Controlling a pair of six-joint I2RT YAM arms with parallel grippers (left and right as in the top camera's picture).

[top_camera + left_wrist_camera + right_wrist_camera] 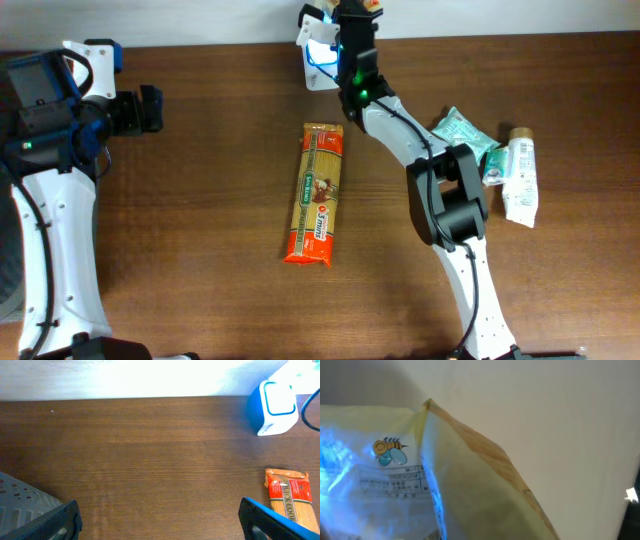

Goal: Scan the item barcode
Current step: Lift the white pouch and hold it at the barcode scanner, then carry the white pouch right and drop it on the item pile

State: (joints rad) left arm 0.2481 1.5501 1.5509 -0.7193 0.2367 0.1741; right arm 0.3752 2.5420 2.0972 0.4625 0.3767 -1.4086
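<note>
Yellow packet [470, 485] pinched in closed right gripper [348, 18] | just beside scanner [318, 55] | left gripper [152, 108] wide open, empty

Mock checkout — scanner [274, 407], groceries [316, 195]

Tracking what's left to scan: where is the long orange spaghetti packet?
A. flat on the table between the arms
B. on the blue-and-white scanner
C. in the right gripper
A: the long orange spaghetti packet lies flat on the brown wooden table, nothing gripping it.
</note>
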